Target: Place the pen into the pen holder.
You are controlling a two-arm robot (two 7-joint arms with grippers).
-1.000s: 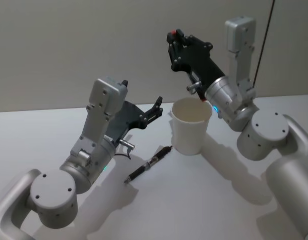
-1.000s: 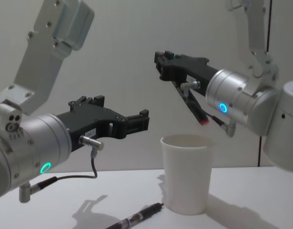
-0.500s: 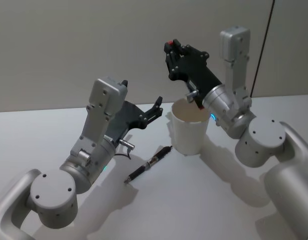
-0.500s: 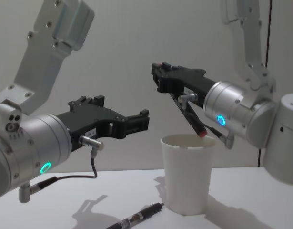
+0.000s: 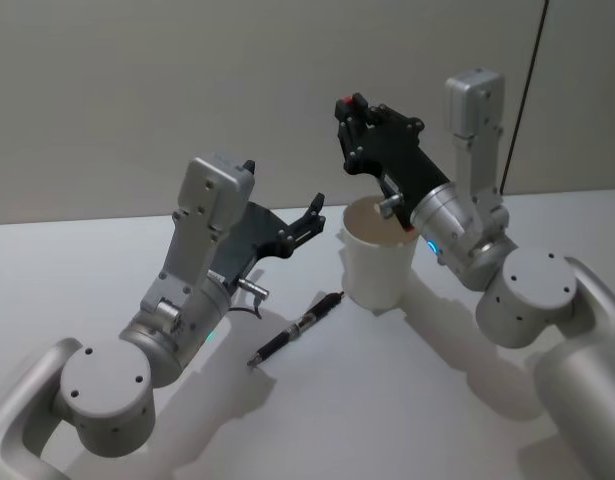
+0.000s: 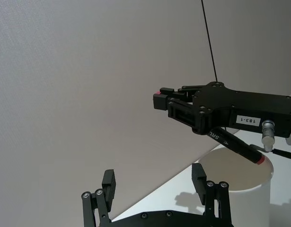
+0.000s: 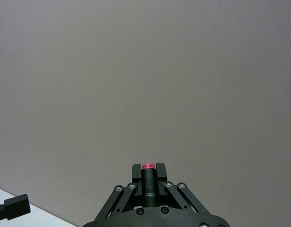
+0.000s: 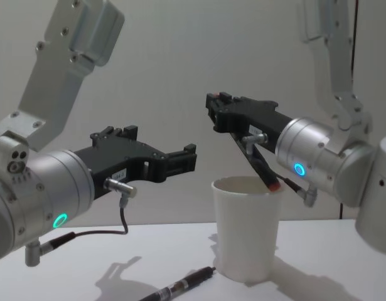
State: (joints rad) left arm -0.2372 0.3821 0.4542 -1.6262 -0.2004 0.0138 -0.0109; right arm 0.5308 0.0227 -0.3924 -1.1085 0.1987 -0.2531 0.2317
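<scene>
The right gripper (image 8: 218, 106), fingers clamped on the slanted pen (image 8: 258, 163), holds its red tip at the rim of the pen holder (image 8: 246, 238); lowering and release look next. The left gripper (image 8: 183, 160) hovers nearby, fingers apart; a second pen (image 5: 297, 328) lies beside the holder.

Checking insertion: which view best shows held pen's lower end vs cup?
Chest view: side-on, held pen red end at the cup rim. Left wrist similar, oblique. Head: right gripper covers it. Right wrist: its top end.

pen holder (image 5: 377, 270) just right of the lying pen (image 5: 297, 328) — second pen (image 6: 237, 147) slanting over its rim.
</scene>
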